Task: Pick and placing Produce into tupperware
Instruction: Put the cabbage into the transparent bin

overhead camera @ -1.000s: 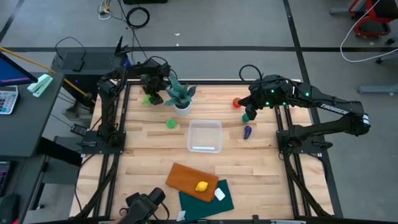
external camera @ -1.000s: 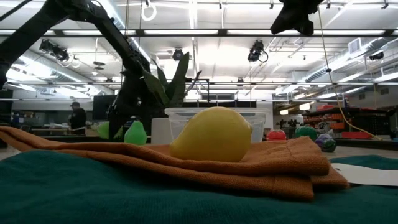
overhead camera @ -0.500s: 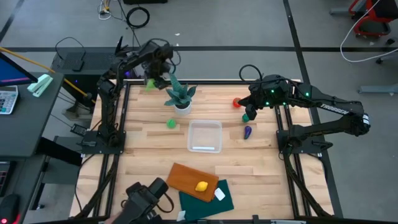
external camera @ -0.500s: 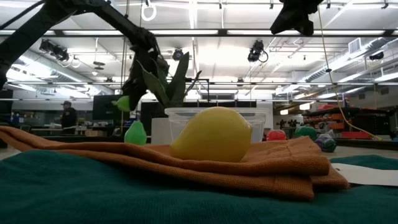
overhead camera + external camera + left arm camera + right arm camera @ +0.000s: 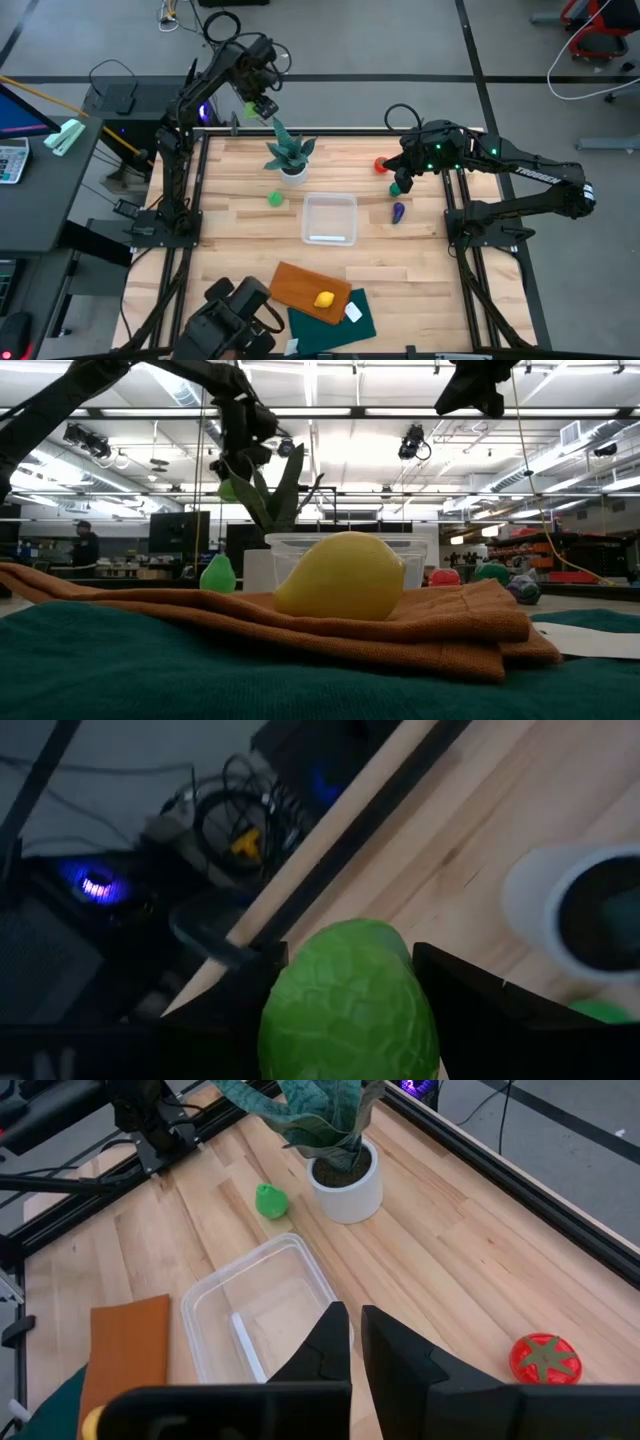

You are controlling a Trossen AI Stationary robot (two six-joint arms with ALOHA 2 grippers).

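Note:
My left gripper (image 5: 253, 104) is raised above the table's far edge, beside the potted plant (image 5: 290, 155), and is shut on a light green bumpy produce piece (image 5: 348, 1005). That piece also shows in the low view as the green lump (image 5: 230, 488) under the gripper. My right gripper (image 5: 404, 172) hovers shut at the far right, above the dark green piece (image 5: 396, 187). The red piece (image 5: 381, 165) and the purple piece (image 5: 398, 211) lie near it. A second light green piece (image 5: 275, 198) lies left of the clear tupperware (image 5: 330, 218). The yellow piece (image 5: 324, 298) rests on the folded orange-brown cloth (image 5: 305, 290). My left gripper pinches the light green produce between its two fingers, one finger (image 5: 245, 982) on each side of its rounded body (image 5: 300, 1020). The piece is lifted clear of the table, high above its far edge.
The potted plant's white pot (image 5: 345, 1180) stands just beyond the tupperware's rim (image 5: 200, 1295). A dark green cloth (image 5: 335, 315) lies under the orange-brown cloth at the near edge. Black frame rails run along both sides of the table. Bare wood lies between the tupperware and the orange-brown cloth.
My left gripper has risen from the table left of the plant and moved toward the far edge, carrying the light green piece up clear of the wood. My right gripper has kept still.

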